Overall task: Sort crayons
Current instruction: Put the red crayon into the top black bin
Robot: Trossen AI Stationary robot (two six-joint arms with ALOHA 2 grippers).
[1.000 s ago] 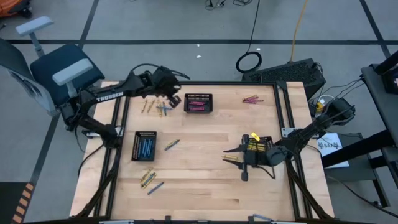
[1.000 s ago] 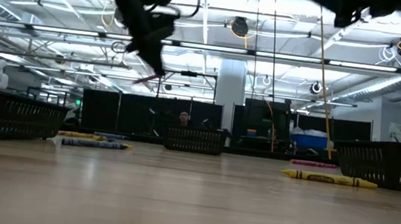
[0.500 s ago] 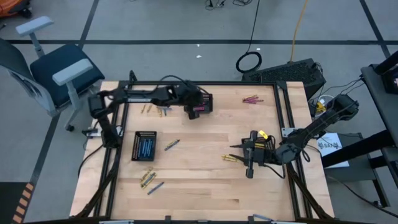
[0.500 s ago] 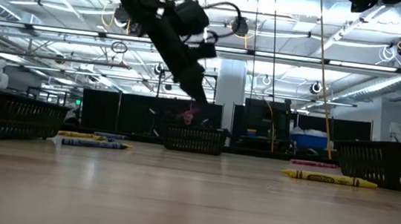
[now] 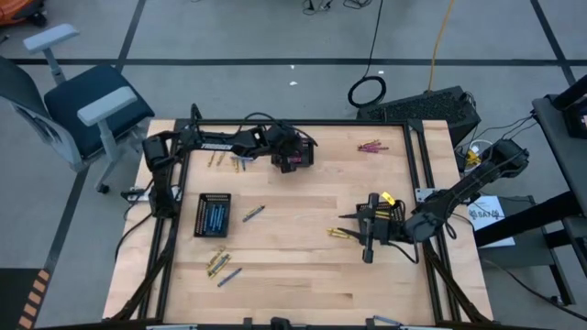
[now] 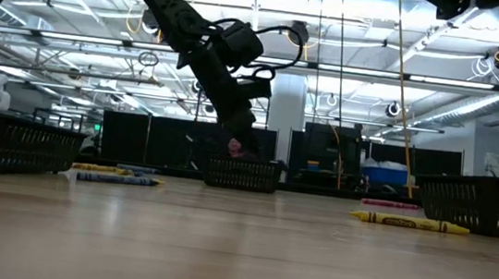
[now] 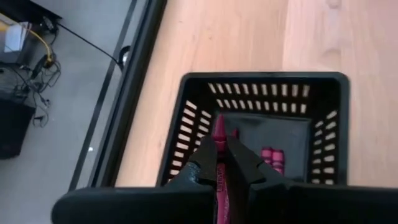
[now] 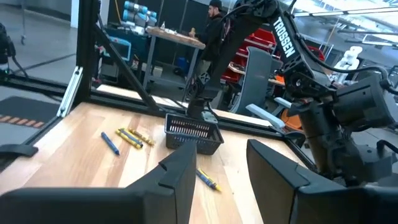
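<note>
My left gripper [image 5: 290,161] [image 7: 219,154] hangs over the far black mesh basket [image 5: 310,149] [image 7: 323,118], shut on a pink crayon [image 7: 219,129]. More pink crayons [image 7: 272,158] lie on that basket's floor. In the low view the gripper [image 6: 237,136] points down at a slant just above the basket's rim [image 6: 243,163]. My right gripper [image 5: 366,235] [image 8: 221,171] stands open and level above the right side of the table, beside a basket holding yellow crayons [image 5: 383,216], with nothing between its fingers. My left gripper pinches the pink crayon between its two fingers, which lie along it. The crayon's front end [image 7: 219,124] sticks out past the fingertips. The fingers slant down from the table's left side. The crayon is lifted clear, its end over the basket's inside.
A basket with blue crayons [image 5: 213,214] sits at the left. Loose crayons lie about: yellow ones [image 5: 220,158] left of the far basket, pink ones [image 5: 371,145] at the far right, a blue one [image 5: 253,213] mid-table, several [image 5: 220,266] near left, and a yellow one [image 5: 339,235] by my right gripper.
My left gripper has carried the pink crayon toward the table's right along the far edge and down, from beside the loose yellow crayons to just over the far basket. It has rolled and tipped downward on the way and has stayed shut on the crayon.
</note>
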